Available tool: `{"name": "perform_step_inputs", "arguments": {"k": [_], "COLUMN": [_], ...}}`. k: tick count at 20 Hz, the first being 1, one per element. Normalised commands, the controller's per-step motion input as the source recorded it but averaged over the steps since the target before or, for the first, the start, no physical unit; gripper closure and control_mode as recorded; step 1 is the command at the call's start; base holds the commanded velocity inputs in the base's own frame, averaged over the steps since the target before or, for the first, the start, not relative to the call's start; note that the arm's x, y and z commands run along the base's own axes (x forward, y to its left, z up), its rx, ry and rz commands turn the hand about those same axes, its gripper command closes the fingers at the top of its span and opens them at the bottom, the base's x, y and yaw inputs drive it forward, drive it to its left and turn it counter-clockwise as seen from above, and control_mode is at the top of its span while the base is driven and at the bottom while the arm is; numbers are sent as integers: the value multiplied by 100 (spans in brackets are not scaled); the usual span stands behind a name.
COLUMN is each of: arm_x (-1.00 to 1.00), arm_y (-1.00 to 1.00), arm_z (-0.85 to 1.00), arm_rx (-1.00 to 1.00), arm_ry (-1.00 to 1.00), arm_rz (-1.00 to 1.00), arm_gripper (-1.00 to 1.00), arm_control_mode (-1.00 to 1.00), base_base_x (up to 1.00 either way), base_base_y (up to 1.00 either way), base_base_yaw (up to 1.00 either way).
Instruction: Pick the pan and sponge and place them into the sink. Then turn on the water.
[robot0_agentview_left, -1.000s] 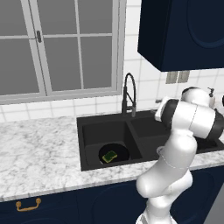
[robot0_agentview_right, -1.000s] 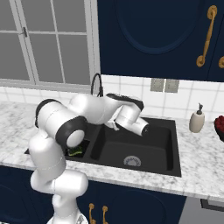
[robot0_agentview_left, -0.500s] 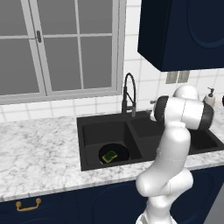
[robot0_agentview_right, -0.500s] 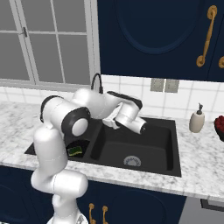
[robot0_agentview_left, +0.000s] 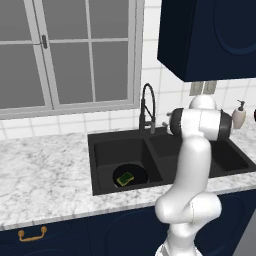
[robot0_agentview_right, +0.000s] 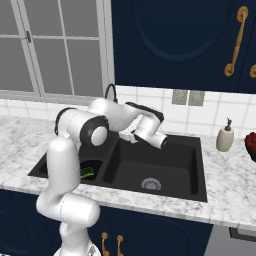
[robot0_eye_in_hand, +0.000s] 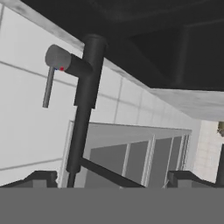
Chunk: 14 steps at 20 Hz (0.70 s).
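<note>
The black pan lies in the left basin of the black sink, and the yellow-green sponge rests inside it. From the right, the sponge peeks out beside my arm in the sink. My gripper hovers above the sink's back rim, close to the base of the black faucet. In the rolled hand view my gripper is open with nothing in it, facing the faucet post and its grey lever. No water is in view.
A soap dispenser stands on the marble counter right of the sink, with a red object at the frame edge. A dark upper cabinet hangs overhead. A window backs the counter.
The hand has swung a little left and back toward the faucet base, and the elbow has shifted with it. Pan and sponge have not moved.
</note>
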Motion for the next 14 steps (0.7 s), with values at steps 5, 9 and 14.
{"name": "perform_step_inputs", "arguments": {"k": [5, 9, 14], "arm_x": [24, 8, 8], "arm_y": [10, 19, 13], "arm_z": [-12, -12, -10], "arm_rx": [4, 4, 4], "arm_ry": [1, 6, 9], "arm_rz": [1, 0, 0], "arm_gripper": [-100, -100, -100], "arm_control_mode": [-100, -100, -100], "base_base_x": [0, 0, 0], "base_base_y": [0, 0, 0], "base_base_yaw": [0, 0, 0]}}
